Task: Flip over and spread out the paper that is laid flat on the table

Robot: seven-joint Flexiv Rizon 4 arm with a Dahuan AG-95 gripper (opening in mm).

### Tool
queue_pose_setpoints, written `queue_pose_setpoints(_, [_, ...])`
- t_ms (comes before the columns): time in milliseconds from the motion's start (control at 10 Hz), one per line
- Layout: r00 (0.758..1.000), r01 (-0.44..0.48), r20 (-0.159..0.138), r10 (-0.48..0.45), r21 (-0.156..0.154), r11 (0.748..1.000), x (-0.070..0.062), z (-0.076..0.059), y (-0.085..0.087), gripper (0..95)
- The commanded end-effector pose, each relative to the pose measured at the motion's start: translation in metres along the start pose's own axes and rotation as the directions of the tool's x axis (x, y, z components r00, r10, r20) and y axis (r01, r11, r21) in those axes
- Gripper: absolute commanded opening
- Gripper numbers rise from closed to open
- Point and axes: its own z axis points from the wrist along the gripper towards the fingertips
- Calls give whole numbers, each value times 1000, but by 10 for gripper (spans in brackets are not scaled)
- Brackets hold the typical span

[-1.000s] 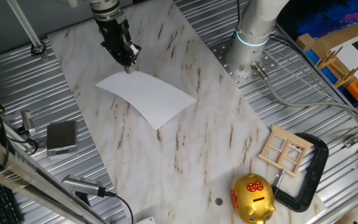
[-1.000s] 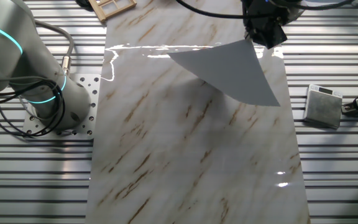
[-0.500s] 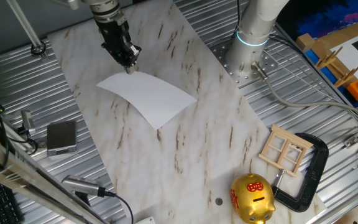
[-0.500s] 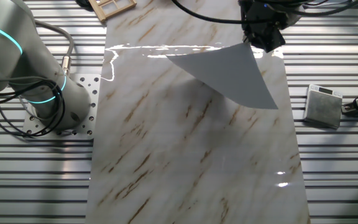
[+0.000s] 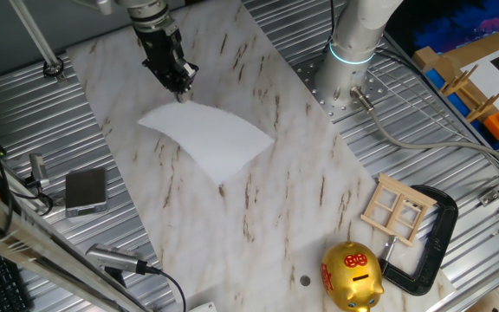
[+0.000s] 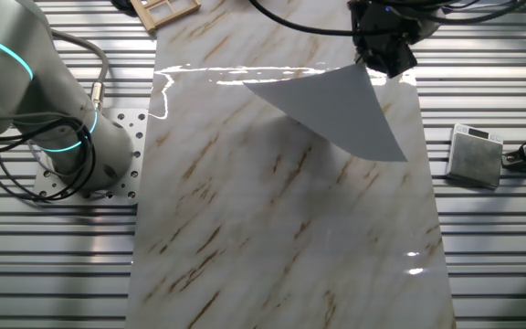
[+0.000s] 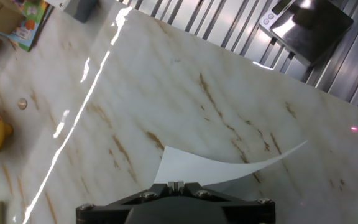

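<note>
The white paper [image 5: 210, 139] hangs by one corner from my gripper [image 5: 181, 92] over the marble table [image 5: 267, 199]. The sheet curves down, with its far corners in the air above the slab. In the other fixed view the paper [image 6: 345, 110] slopes down from the gripper [image 6: 365, 62] at the top. In the hand view the gripper [image 7: 176, 185] is shut on the paper's edge, and the paper [image 7: 216, 168] curls away below it with a corner lifted to the right.
A small grey square box [image 5: 86, 191] lies on the ribbed metal left of the table. A gold piggy bank [image 5: 351, 276], a small wooden frame [image 5: 398, 208] and a black clamp [image 5: 431, 238] sit at the near right. The arm's base [image 5: 349, 61] stands at the right.
The gripper has moved down slightly with the paper's corner; the sheet has come a little nearer the table.
</note>
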Motion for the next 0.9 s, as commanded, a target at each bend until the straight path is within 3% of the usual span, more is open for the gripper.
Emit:
queue_pose_setpoints(100, [1000, 5, 3, -5, 2, 1000, 1, 0, 0, 190])
queue_pose_setpoints(400, [1000, 11, -4, -11, 9, 1000, 1, 0, 0, 190])
queue_pose_setpoints(500, [1000, 8, -22, -7, 41, 999, 1, 0, 1, 0])
queue_pose_setpoints(600, [999, 5, -43, -2, 78, 997, 2, 0, 1, 0])
queue_pose_setpoints(900, [999, 8, -48, -3, 85, 996, 8, 3, 3, 0])
